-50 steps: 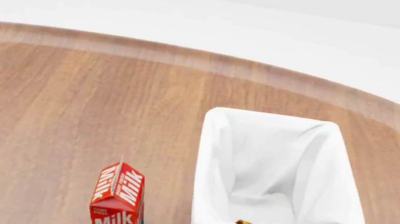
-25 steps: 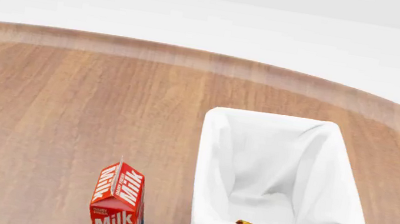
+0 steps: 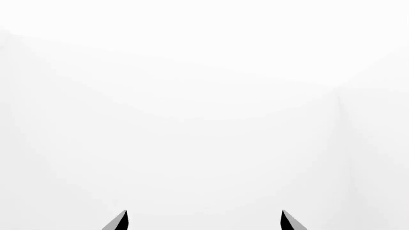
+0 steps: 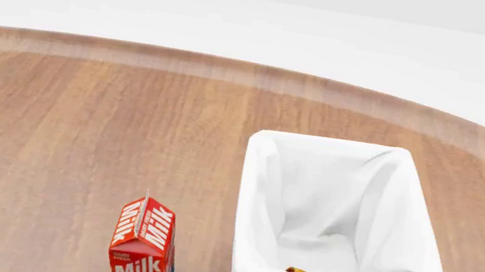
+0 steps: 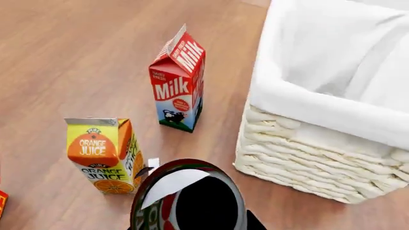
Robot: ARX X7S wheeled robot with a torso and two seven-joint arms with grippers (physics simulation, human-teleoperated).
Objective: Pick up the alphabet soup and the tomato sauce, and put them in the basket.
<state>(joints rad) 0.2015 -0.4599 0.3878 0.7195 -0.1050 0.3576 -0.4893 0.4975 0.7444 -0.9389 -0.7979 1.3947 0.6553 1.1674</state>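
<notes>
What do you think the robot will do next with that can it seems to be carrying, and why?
Probably carry it sideways and up until it hangs over the basket, then let go. In the right wrist view the right gripper appears to hold the tomato sauce can above the wooden table, beside the basket's woven wall, not yet over its white-lined opening. The milk carton and orange juice carton stand close by.
</notes>
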